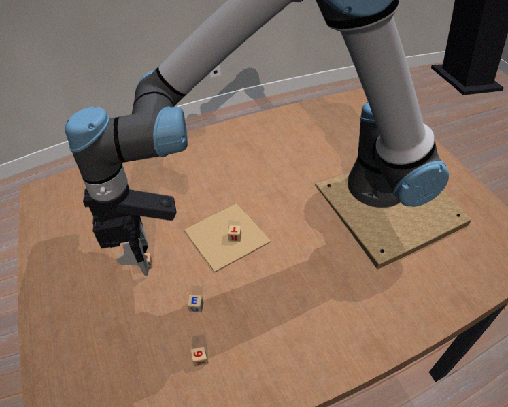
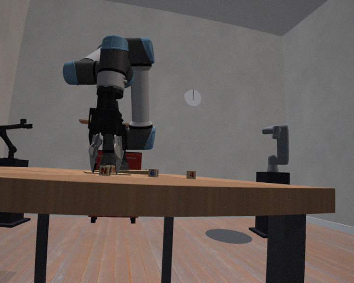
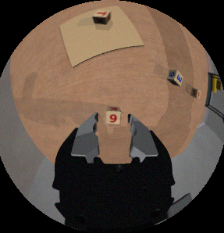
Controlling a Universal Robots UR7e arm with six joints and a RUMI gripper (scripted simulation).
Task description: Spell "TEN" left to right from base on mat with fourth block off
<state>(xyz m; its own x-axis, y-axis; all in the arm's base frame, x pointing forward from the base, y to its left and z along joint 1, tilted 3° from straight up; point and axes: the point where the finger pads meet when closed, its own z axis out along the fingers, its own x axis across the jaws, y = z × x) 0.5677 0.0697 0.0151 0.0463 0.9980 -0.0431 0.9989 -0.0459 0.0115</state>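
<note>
Presently listed, top-view clock bearings taken from the mat's centre: one six-joint arm, mounted on a wooden base board at 3 o'clock; one black gripper at between 8 and 9 o'clock, pointed downward, low over the table, released, fingers partly parted, nothing gripped. One N-sided block, on the table off the mat, framed by the fingertips in the wrist view, with a gap at either side; red N toward the exterior view, red 9 or 6 toward the wrist view. One square tan mat, bearing one T block near its centre, red T on top. One E block, off the mat at 7 o'clock, blue E on top. One fourth block, farther off between 6 and 7 o'clock, red 9 or 6 on top. Lettered blocks on mat: one; word incomplete.
</note>
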